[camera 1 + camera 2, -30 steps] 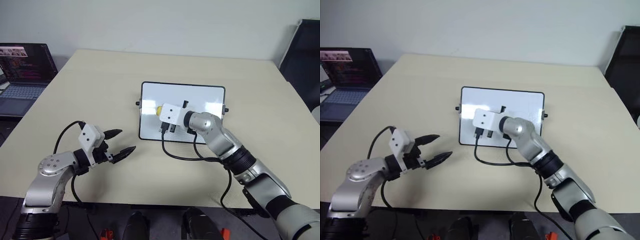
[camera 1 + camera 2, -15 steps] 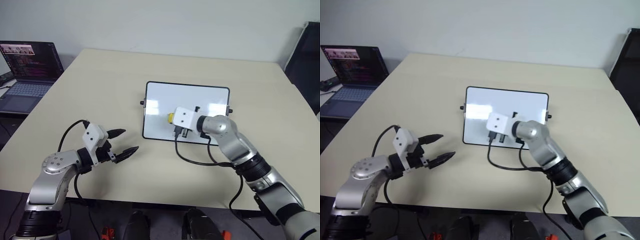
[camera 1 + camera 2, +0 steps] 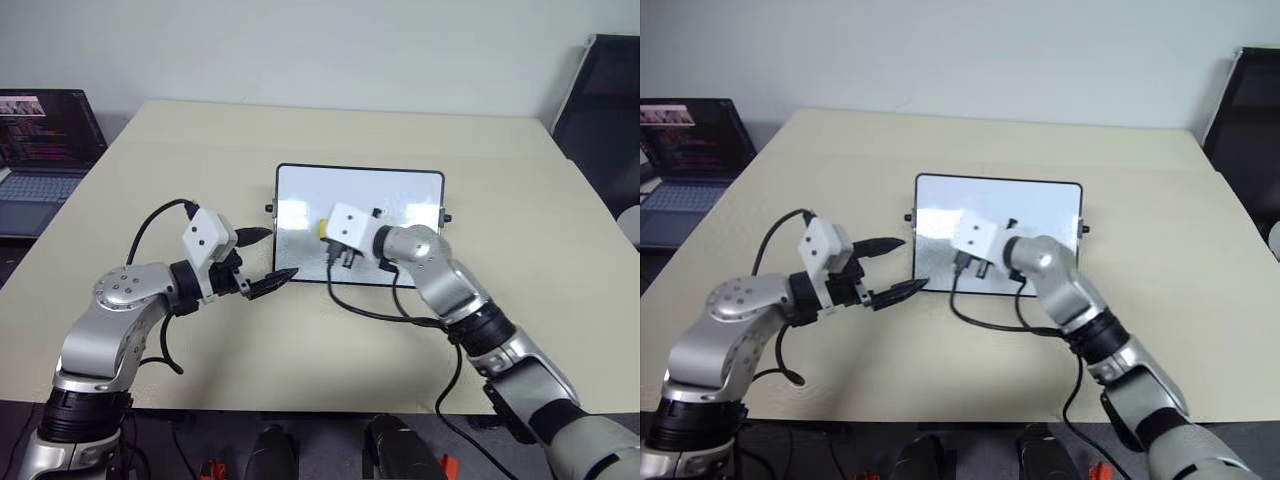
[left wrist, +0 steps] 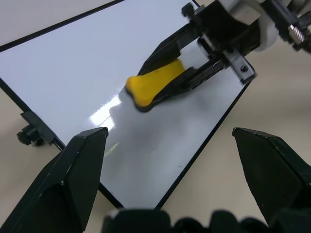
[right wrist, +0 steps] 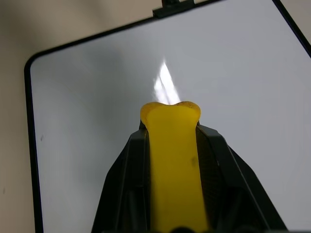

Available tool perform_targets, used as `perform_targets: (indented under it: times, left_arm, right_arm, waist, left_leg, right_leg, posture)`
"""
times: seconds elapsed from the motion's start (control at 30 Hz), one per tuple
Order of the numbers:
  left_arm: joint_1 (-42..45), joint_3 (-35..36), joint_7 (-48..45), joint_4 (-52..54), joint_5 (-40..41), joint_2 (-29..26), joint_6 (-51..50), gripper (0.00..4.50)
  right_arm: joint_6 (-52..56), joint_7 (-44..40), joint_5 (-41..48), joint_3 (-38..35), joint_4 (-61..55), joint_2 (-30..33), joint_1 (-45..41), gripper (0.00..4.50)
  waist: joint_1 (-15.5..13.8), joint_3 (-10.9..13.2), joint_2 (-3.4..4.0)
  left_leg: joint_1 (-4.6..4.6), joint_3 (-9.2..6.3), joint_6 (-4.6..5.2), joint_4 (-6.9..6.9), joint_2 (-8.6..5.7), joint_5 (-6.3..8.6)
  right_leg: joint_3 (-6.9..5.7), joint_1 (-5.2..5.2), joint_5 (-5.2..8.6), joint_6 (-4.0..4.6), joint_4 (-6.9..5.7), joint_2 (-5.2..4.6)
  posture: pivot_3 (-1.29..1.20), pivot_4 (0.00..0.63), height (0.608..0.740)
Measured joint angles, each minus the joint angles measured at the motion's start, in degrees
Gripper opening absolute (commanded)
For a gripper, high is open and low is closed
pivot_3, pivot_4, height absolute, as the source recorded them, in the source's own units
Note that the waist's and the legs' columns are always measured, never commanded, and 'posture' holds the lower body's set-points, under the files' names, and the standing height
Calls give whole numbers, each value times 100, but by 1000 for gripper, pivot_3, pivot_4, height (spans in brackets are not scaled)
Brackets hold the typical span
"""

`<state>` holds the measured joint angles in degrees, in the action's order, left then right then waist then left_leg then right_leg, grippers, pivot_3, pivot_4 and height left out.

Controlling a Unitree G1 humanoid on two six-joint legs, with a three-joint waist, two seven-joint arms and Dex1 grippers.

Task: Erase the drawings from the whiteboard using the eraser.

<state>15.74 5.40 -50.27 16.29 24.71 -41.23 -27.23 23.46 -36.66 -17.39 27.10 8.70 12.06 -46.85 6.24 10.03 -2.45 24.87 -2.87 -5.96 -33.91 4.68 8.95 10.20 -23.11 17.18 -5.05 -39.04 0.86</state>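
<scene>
Right wrist view looks straight along the right claw (image 5: 170, 145), whose two black fingers pinch the small yellow block eraser (image 5: 172, 160) from both sides; the eraser's rounded end sticks out past the fingertips over the small rectangular glossy white whiteboard with a thin black frame (image 5: 97, 97). Whether the eraser touches the surface I cannot tell. No blue marks are visible on the stretch of board seen here.

From the head camera, the whiteboard (image 3: 400, 195) stands tilted near the middle of the pale beige worktop (image 3: 200, 150), and the right claw (image 3: 325, 228) holds the eraser (image 3: 322, 227) over the board's left-centre area. The left claw (image 3: 268, 260) hangs just beside the board's near left corner, its two black fingers spread apart with nothing between them. A dark open laptop (image 3: 40, 150) sits off the worktop's far left edge.
</scene>
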Motion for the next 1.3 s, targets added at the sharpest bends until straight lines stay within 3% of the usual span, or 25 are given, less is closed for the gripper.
perform_targets:
  times: [0.17, 0.5, 0.7, 0.87, 1.0, 1.17, 1.3]
  left_arm:
    - [11, -44, 99, 93, 4, 1, -152, 4500]
    - [261, -126, 86, 123, 36, 57, -251, 4500]
    - [541, -282, 41, 28, 35, 194, -241, 4500]
    - [798, -471, -114, -31, 75, 377, -217, 4500]
    - [1089, -795, -480, -48, 133, 516, -105, 4500]
    - [1531, -1320, -936, -216, 146, 873, 119, 4500]
    - [1876, -1749, -1357, -561, -25, 1034, 438, 4500]
  right_arm:
    - [-111, 32, -49, 63, 47, 78, -13, 986]
    - [497, -162, 90, -666, -1359, 1155, 976, 986]
    - [1519, 13, 566, -1307, -2255, 769, 1470, 986]
    - [2392, 587, 1085, -2645, -3661, 284, 1906, 986]
    - [3764, 785, 1656, -3978, -4977, -246, 2724, 986]
    - [4401, 1037, 1759, -4453, -5509, 49, 3525, 986]
    - [4443, 1399, 1744, -4431, -5342, 90, 3899, 986]
  waist:
    - [-20, 1, 2]
    - [-165, 0, -1]
    - [-130, 2, 4]
    - [-158, 5, 7]
    - [-234, 6, 9]
    - [-239, 7, 13]
    - [-159, 6, 14]
  left_leg:
    - [4, 0, -1, 0, -1, 1]
    - [-2, -1, -1, -17, -6, -1]
    - [11, -1, -1, 0, -4, 0]
    - [28, -11, -13, 13, -5, 9]
    - [35, -22, -17, 14, -5, 12]
    - [24, -20, -16, 5, -5, 11]
    - [20, -16, -14, -5, -7, 9]
  right_leg:
    - [-1, 0, 3, -1, 4, -1]
    - [0, -1, 19, 29, 4, -6]
    - [0, -6, 6, 1, 3, -3]
    - [-11, -13, 19, -8, 8, -4]
    - [-26, -12, 27, 4, 6, -4]
    - [-22, -8, 39, 13, 3, -4]
    - [-14, -3, 42, 27, 2, -4]
  posture:
    - [0, 150, 740]
    - [0, 150, 740]
    - [0, 150, 740]
    - [0, 150, 740]
    - [0, 150, 740]
    - [0, 150, 740]
    - [0, 150, 740]
